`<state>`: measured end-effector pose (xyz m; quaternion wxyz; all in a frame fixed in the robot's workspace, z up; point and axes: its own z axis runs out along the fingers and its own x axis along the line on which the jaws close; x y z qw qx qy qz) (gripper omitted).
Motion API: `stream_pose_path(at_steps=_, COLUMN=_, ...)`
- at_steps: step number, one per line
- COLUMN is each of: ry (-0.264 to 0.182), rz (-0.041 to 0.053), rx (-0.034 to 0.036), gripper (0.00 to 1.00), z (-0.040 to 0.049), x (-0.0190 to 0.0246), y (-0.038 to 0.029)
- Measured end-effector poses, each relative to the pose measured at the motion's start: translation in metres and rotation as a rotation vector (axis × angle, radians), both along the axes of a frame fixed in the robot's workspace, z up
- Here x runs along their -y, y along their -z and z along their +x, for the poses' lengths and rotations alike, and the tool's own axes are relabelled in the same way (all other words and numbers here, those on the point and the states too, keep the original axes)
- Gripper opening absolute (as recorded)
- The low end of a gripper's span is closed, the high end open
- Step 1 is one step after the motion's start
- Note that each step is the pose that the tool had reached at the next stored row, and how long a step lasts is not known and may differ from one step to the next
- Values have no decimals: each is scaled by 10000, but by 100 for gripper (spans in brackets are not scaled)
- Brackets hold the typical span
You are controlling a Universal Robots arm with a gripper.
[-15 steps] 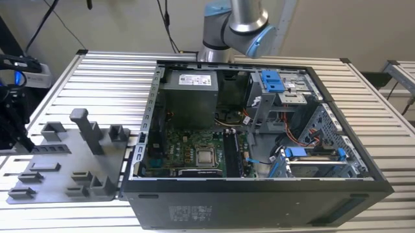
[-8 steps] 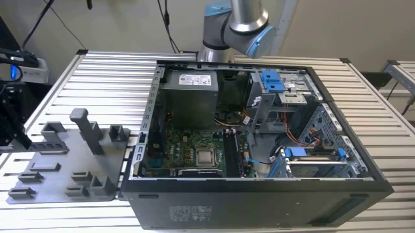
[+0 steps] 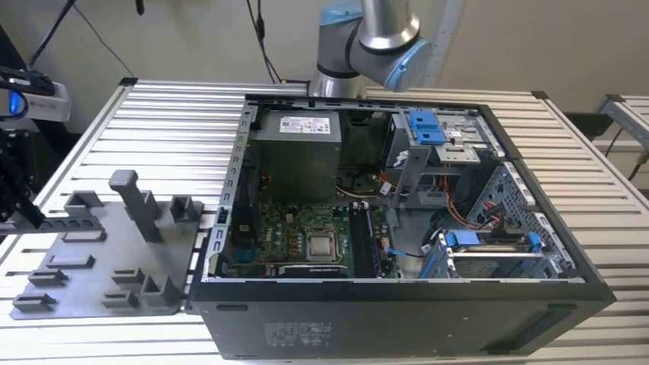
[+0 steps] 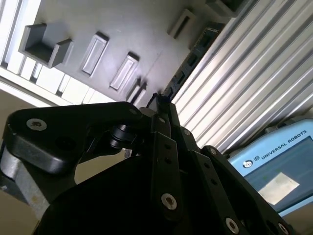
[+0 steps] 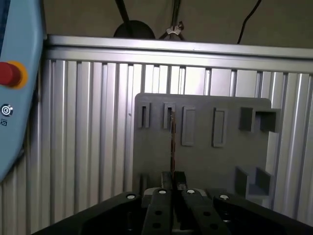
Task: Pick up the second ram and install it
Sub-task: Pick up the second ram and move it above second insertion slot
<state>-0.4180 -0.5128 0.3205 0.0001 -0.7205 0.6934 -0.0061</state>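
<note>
The second ram (image 5: pixel 172 142) shows edge-on in the first wrist view as a thin dark stick standing out from between my fingers. It lines up with a narrow slot of the grey holder plate (image 5: pixel 205 161). My gripper (image 5: pixel 172 188) is shut on it. In the second wrist view the ram (image 4: pixel 193 58) runs as a dark strip from the gripper (image 4: pixel 161 105) across the edge of the plate (image 4: pixel 146 29). I cannot tell whether its far end still sits in the slot. In the exterior view the gripper (image 3: pixel 23 213) hangs at the left edge, over the holder plate (image 3: pixel 91 266).
An open computer case (image 3: pixel 406 312) lies at the exterior view's right on a ribbed metal table (image 3: pixel 172 122). Its motherboard (image 3: pixel 304 236) faces up, with long memory slots (image 3: pixel 363 243) beside the processor. Grey blocks (image 3: pixel 137 205) stand on the plate. A blue pendant (image 4: pixel 279 166) lies nearby.
</note>
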Motion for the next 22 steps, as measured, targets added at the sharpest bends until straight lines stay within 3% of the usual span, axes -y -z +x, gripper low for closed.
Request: stream_pose_path(at_steps=22, ry=0, rz=0, rx=0, gripper=14, z=0, x=0, y=-301)
